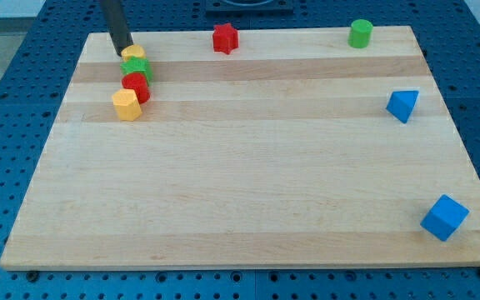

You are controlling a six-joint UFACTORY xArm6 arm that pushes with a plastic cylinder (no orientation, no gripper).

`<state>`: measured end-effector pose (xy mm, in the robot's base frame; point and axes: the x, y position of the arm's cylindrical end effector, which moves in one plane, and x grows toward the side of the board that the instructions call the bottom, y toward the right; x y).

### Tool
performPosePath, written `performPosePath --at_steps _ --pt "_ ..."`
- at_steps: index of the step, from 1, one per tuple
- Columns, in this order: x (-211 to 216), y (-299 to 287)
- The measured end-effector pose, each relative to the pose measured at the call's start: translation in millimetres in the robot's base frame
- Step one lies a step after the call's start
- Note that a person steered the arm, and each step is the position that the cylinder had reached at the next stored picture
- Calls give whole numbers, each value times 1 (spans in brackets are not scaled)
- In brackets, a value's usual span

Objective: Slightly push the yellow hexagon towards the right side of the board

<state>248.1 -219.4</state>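
Note:
The yellow hexagon (127,105) lies near the board's upper left, lowest in a tight column of blocks. Touching it above is a red block (137,86), then a green block (137,67), then a small yellow block (134,52) at the column's top. My tip (122,52) is at the top-left of that column, right beside the small yellow block and well above the yellow hexagon.
A red star-shaped block (225,37) and a green cylinder (360,33) sit along the view's top edge. A blue triangular block (402,105) is at the right and a blue cube (444,218) at the lower right. The wooden board (248,200) ends close to them.

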Motion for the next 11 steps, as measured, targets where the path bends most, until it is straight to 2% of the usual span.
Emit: performPosePath --at_steps 3,4,5,6,11 --pt "4 -2" --pt "24 -54" --pt "102 -54" --pt "138 -16" --pt "140 4"
